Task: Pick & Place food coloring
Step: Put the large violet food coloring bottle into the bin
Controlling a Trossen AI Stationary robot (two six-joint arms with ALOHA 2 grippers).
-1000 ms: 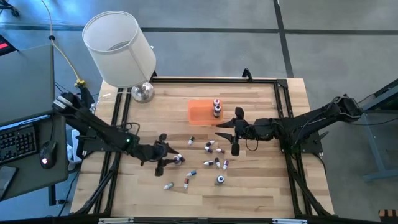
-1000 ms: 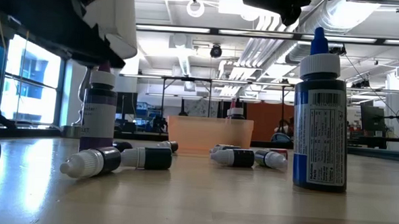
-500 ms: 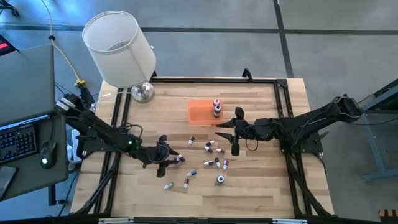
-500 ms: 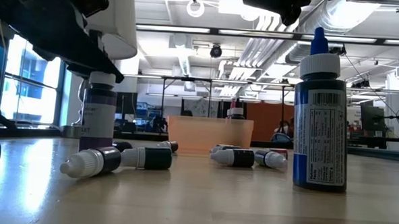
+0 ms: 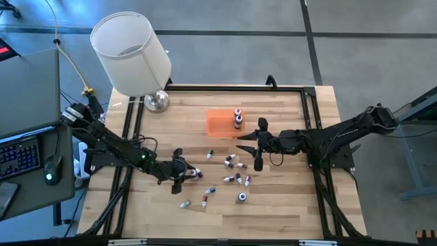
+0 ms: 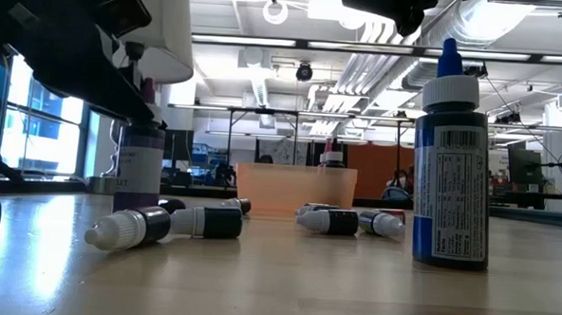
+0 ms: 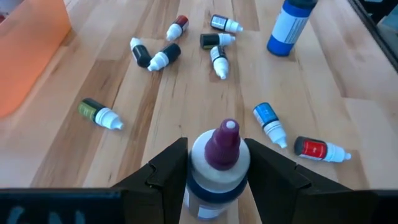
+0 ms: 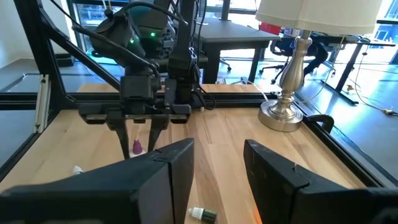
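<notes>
Small food coloring bottles (image 5: 232, 171) with white caps lie scattered on the wooden table. Two more stand in the orange tray (image 5: 220, 123) at its right end. My left gripper (image 5: 180, 171) is shut on an upright purple bottle (image 7: 217, 165) with a white cap and purple tip, also seen in the low view (image 6: 138, 166). My right gripper (image 5: 250, 147) hangs open above the table, just right of the tray and over the scattered bottles. A larger blue bottle (image 6: 452, 165) stands upright near the table's front. My left gripper pinches the purple bottle at its white cap (image 7: 196, 158), one finger (image 7: 165, 177) on each side. The fingers come from the table's left, slanting down. The bottle stands nearly upright, tipped a little, tip up, its base (image 6: 134, 206) about at table height.
A white-shaded lamp (image 5: 133, 55) stands at the table's far left corner. A black frame (image 5: 311, 123) runs around the table. Bare wood lies along the near edge and at the far right. A desk with keyboard and mouse (image 5: 27, 154) sits left of the table.
My left gripper's fingers have come down over the purple bottle's cap, and the gripper has edged slightly toward the table's right. The bottle now leans a little from upright. My right arm has kept still.
</notes>
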